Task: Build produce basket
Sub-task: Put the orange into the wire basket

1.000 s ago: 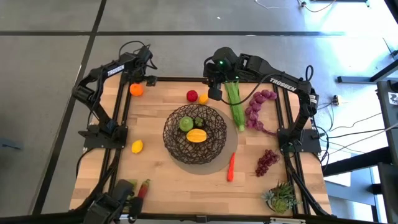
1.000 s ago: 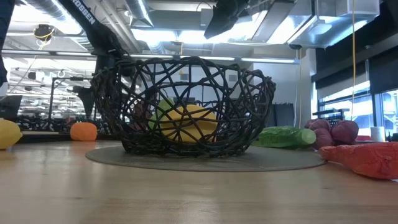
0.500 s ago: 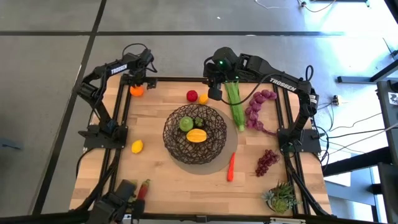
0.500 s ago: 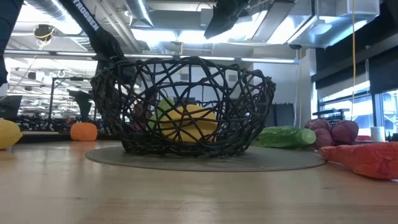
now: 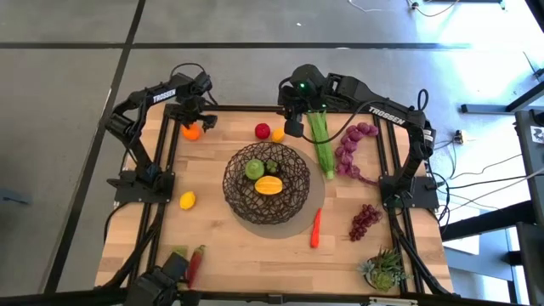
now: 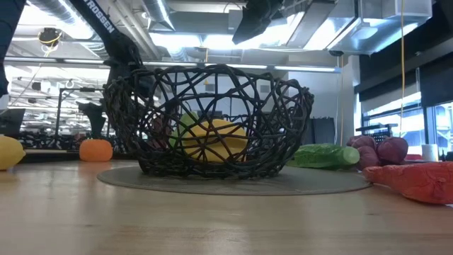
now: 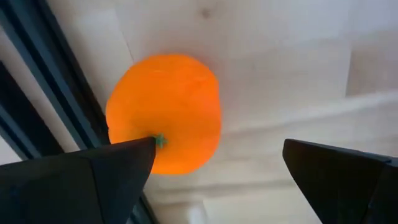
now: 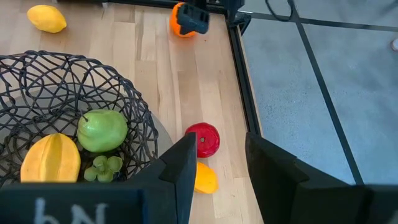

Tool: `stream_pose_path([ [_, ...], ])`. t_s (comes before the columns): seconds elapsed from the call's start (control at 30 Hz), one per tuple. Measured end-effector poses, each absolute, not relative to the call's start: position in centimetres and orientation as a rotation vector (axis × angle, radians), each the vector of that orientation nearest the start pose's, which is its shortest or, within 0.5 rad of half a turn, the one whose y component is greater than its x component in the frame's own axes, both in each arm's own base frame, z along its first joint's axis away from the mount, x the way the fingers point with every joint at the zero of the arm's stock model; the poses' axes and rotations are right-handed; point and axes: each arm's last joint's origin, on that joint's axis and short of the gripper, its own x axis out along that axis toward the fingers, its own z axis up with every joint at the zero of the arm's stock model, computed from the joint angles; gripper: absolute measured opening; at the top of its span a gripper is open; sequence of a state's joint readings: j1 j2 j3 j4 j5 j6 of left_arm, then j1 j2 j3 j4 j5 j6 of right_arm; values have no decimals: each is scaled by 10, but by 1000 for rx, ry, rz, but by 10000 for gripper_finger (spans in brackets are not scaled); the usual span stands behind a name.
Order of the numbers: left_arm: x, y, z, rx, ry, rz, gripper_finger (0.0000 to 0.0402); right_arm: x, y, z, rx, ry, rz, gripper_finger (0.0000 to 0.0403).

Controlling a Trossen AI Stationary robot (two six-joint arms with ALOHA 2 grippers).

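Observation:
The dark wire-mesh basket (image 5: 267, 180) sits on a grey round mat (image 5: 316, 202) mid-table and holds a green pear (image 5: 254, 169), a yellow starfruit (image 5: 269, 185) and green grapes (image 8: 104, 167). An orange (image 5: 191, 131) rests on the table at the far left corner. My left gripper (image 7: 217, 149) is open over it, the orange (image 7: 165, 112) lying toward one finger. My right gripper (image 8: 221, 155) is open, raised above the red apple (image 8: 202, 140) and a small orange-yellow fruit (image 8: 206, 178) beyond the basket's far side. My left gripper points down at the orange from above. One finger (image 7: 118, 165) overlaps the orange's edge (image 7: 140, 149) in the wrist view, and I cannot tell whether it touches. The orange rests on the table.
A lemon (image 5: 188, 201) lies left of the basket, a carrot (image 5: 316, 228) and purple grapes (image 5: 365, 219) to its right near side. A green stalk (image 5: 321, 140) and purple produce (image 5: 350, 151) lie at the far right. A spiky succulent (image 5: 384, 268) stands at the near right corner, a red chilli (image 5: 195, 262) near left.
My left gripper has moved a little toward the near edge and down, closing in over the orange. The right arm has kept still.

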State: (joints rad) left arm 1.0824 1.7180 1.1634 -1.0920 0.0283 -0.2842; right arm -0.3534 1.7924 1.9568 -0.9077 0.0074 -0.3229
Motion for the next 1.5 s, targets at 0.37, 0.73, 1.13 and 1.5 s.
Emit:
stream_pose_path([
  [0.37,139,251,221,-867,1351,1124,349,357,-132,395,-176,782,-221,133],
  [0.73,136,258,213,-875,1373,1142,349,357,-132,395,-176,782,-221,133],
  [1.13,138,264,192,-910,1464,1137,349,357,-132,395,-176,782,-221,133],
  [1.5,141,270,169,-945,1536,1113,349,357,-132,395,-176,782,-221,133],
])
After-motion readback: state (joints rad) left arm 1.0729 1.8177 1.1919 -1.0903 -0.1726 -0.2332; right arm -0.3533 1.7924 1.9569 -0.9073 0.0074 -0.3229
